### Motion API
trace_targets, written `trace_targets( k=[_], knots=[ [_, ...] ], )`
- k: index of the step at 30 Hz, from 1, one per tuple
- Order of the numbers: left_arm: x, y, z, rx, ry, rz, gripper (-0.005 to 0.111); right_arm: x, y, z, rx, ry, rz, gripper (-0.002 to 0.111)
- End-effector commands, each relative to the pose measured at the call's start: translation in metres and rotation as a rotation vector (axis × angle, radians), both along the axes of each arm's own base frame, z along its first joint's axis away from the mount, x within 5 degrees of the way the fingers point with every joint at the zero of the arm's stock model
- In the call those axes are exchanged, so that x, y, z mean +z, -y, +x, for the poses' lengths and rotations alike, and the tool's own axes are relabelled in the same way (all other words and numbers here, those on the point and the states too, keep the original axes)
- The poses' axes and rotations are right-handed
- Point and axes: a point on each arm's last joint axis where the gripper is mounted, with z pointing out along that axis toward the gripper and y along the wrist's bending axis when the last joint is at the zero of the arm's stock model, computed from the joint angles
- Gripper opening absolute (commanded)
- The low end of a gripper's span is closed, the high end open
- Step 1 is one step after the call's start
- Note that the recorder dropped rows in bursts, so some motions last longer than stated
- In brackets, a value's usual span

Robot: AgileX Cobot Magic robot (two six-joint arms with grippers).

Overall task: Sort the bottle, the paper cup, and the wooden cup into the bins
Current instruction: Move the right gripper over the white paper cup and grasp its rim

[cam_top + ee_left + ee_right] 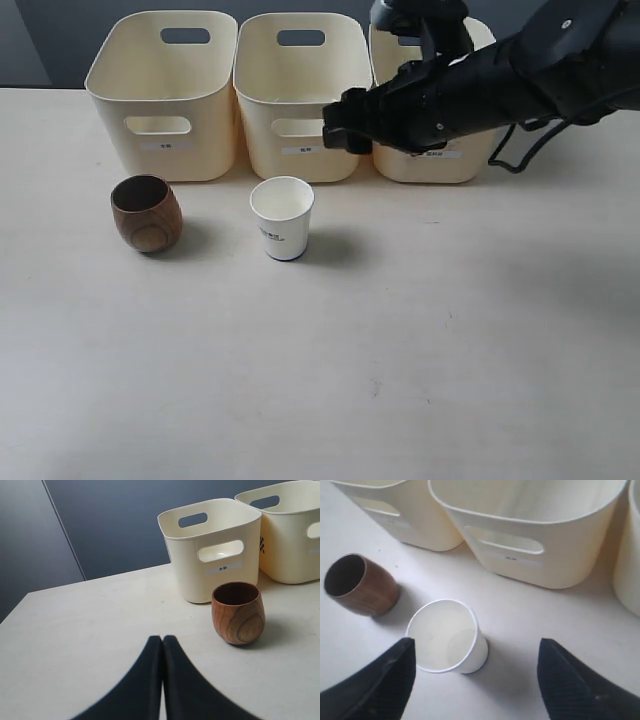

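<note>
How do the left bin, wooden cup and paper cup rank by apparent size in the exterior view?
1. left bin: clearly largest.
2-3. wooden cup and paper cup: about alike, the wooden one wider, the paper one slightly taller; not ranked.

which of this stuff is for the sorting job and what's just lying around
For the job: wooden cup, paper cup, three bins; the bottle is not in view.
Just there: the table, the dark wall behind.
</note>
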Motion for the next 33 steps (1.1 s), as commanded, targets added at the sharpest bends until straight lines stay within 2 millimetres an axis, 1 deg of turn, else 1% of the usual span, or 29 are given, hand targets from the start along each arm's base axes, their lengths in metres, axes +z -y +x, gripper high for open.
trace_targets(
  k=[1,3,6,9,20,25,33],
  knots=[
    [0.000,0.000,0.000,-0.003,0.009,-0.002,0.000,0.001,-0.016,-0.008,0.051,0.012,-0.005,0.066],
    [0.000,0.000,0.000,-0.003,0.009,-0.002,0.000,-0.004,-0.021,-0.008,0.042,0.005,0.000,0.066],
    [0.000,0.000,0.000,-0.003,0.009,-0.002,0.000,-0.014,-0.024,-0.006,0.006,-0.051,0.036,0.066],
    [0.000,0.000,0.000,-0.003,0.009,-0.002,0.000,-0.023,-0.027,-0.004,-0.004,-0.078,0.037,0.066],
    [0.000,0.000,0.000,-0.003,0.009,-0.002,0.000,-0.049,-0.028,0.008,-0.090,-0.093,0.028,0.066],
    [0.000,0.000,0.000,-0.003,0.009,-0.002,0.000,-0.056,-0.028,0.011,-0.109,-0.097,0.021,0.066],
    [0.000,0.000,0.000,-0.003,0.009,-0.002,0.000,-0.073,-0.029,0.015,-0.139,-0.133,0.014,0.066]
  ],
)
